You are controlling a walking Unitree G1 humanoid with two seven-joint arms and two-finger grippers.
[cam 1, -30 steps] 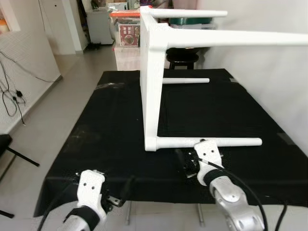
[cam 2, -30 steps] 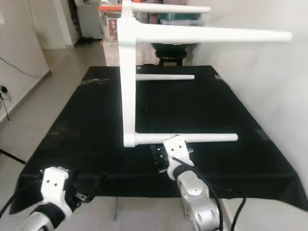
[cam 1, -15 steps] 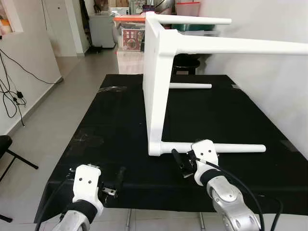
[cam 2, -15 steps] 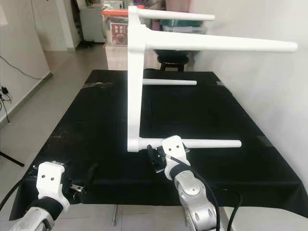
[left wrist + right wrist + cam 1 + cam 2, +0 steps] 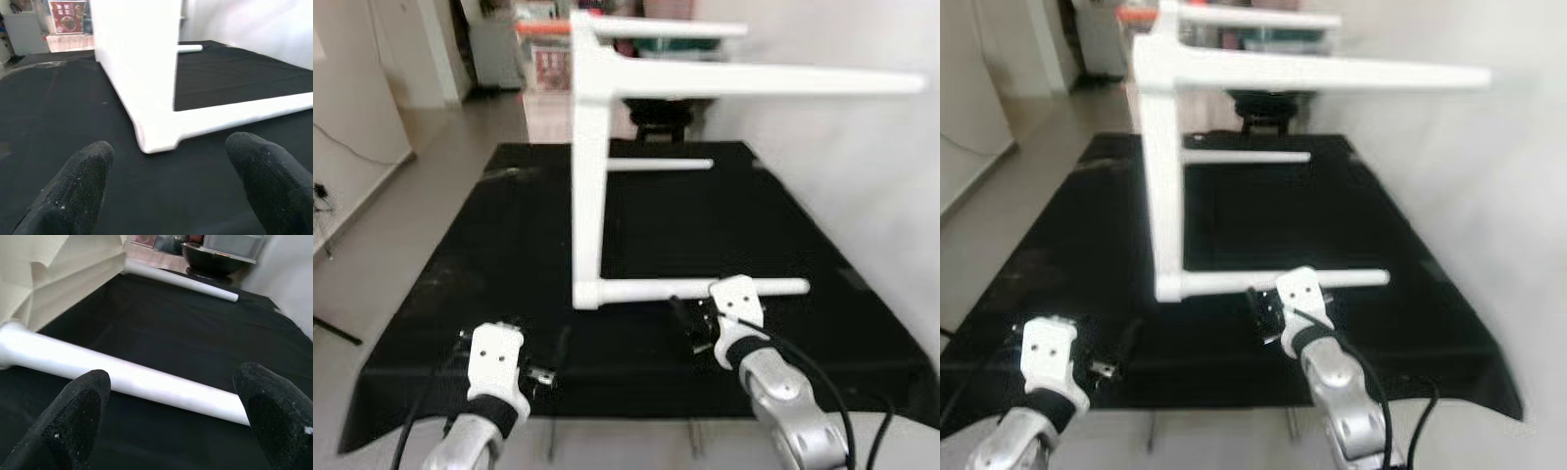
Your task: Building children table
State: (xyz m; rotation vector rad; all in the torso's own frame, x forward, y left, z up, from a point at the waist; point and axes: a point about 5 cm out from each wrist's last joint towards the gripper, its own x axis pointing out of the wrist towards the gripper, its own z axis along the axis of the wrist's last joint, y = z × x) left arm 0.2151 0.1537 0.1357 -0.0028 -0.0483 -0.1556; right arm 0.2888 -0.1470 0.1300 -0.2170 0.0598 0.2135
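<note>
Change: since half a second ago the whole head view has slid sideways and blurred, so the camera has moved; the grippers have shifted to the right relative to the children's table.
Children's table (image 5: 590, 166): white, tipped on its side on the black worktop (image 5: 509, 255), top panel standing on edge, four legs pointing toward the robot's right.
Lower legs: two of them lie along the worktop, which probably steadies the table in this pose; the near lower leg (image 5: 705, 290) lies closest to the robot.
Upper legs: these jut out level in the air.
Right gripper (image 5: 171, 423): just short of the near lower leg, fingers (image 5: 78, 411) spread and holding nothing, lined up along the leg, not to either side of it.
Left gripper (image 5: 171, 183): low over the worktop's near edge, fingers spread and empty, aimed at the table's bottom corner.
Step in hand: likely approaching the near leg to tighten or check it.
</note>
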